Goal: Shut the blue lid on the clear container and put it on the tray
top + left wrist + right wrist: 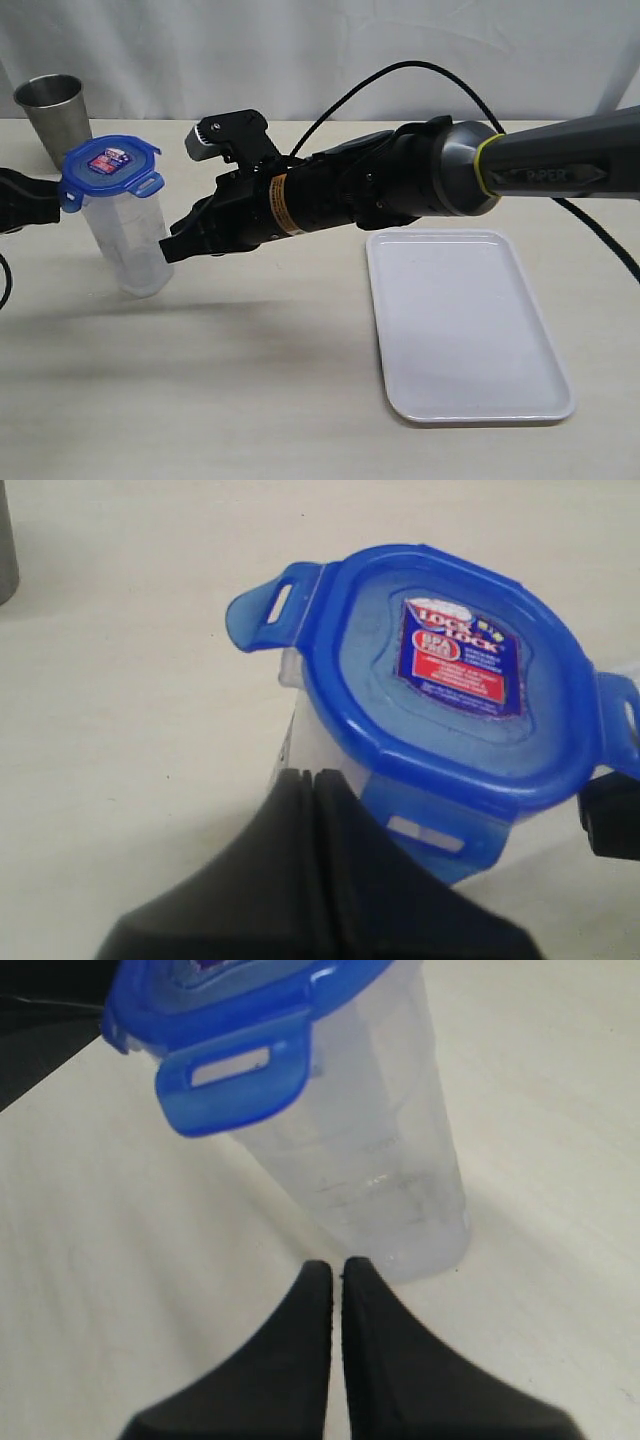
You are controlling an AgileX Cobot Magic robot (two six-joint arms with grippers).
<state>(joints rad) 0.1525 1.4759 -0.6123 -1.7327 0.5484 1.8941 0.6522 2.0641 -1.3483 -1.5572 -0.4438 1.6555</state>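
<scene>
The clear container [130, 250] stands on the surface [250, 400], and the blue lid [110, 165] sits on top of it. The sticker [462, 658] on the lid faces up. At least two flaps [268, 605] of the lid stand out sideways and are not pressed down.

My left hand [312, 780] is closed, with the two fingers together and nothing between them. It is just beside the container wall, under the lid's edge; I cannot tell if it touches.

My right hand [335, 1265] is also closed and empty. Its tip is near the lower part of the container, on the opposite side.

The tray [470, 237] lies well apart from the container, beyond my right hand. A steel cup [52, 115] stands near the container, behind it.
</scene>
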